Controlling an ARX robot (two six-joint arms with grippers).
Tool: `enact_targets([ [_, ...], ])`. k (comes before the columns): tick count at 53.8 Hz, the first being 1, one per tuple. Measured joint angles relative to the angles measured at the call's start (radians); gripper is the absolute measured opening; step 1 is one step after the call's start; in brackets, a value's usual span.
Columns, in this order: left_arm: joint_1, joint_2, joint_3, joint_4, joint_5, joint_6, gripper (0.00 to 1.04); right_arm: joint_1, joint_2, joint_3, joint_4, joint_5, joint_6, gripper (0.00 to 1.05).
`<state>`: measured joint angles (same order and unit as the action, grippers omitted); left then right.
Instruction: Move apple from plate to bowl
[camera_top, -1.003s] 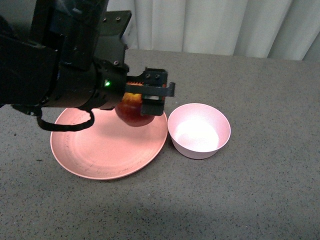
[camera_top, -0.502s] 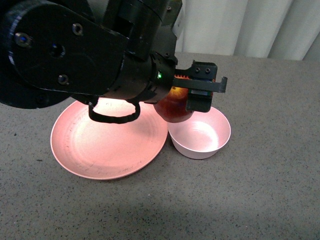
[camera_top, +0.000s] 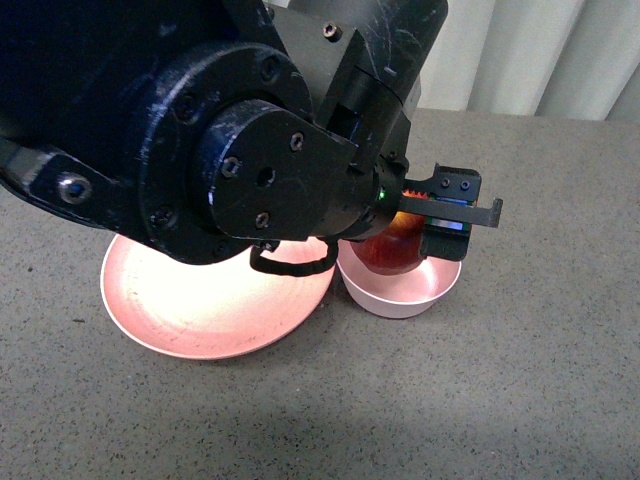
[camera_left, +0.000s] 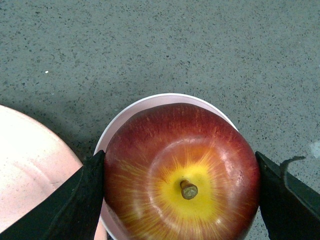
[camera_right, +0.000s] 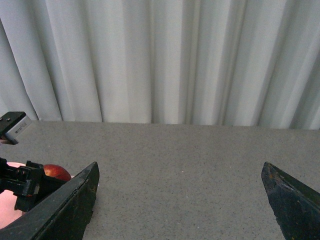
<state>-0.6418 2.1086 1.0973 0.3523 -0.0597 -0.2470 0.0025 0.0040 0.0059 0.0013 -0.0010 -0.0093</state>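
The left gripper (camera_left: 179, 200) squeezes the apple (camera_left: 175, 150) from both sides, stem up, right over the bowl (camera_left: 150, 101). The right gripper (camera_right: 177, 200) is spread wide, empty, well away.

**Lighting and Image Quality**

Front view: a bright warm patch washes out the plate (camera_top: 190, 305). The left arm (camera_top: 200, 120), close to the lens, renders near-black with little detail. A soft shadow lies on the surface (camera_top: 250, 430).

Left wrist view: the apple (camera_left: 182, 170) is sharp, with broad soft glare. The left fingers (camera_left: 75, 210) are dark.

Right wrist view: the curtain (camera_right: 160, 60) is evenly lit. The right fingers (camera_right: 60, 210) are dark and soft-edged.
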Motion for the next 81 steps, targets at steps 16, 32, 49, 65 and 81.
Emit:
enact_targets([
  [16, -0.010, 0.043, 0.017, 0.000, 0.000, -0.002, 0.77, 0.000, 0.000, 0.000, 0.000, 0.000, 0.000, 0.95],
  [32, -0.013, 0.070, 0.023, 0.001, 0.004, -0.003, 0.77, 0.000, 0.000, 0.000, 0.000, 0.000, 0.000, 0.95],
  [49, -0.015, 0.068, 0.034, -0.016, 0.003, -0.006, 1.00, 0.000, 0.000, 0.000, 0.000, 0.000, 0.000, 0.95],
  [65, 0.016, -0.051, -0.048, 0.018, -0.044, -0.018, 0.98, 0.000, 0.000, 0.000, 0.000, 0.000, 0.000, 0.95],
  [81, 0.143, -0.171, -0.266, 0.114, -0.090, -0.024, 0.98, 0.000, 0.000, 0.000, 0.000, 0.000, 0.000, 0.95],
])
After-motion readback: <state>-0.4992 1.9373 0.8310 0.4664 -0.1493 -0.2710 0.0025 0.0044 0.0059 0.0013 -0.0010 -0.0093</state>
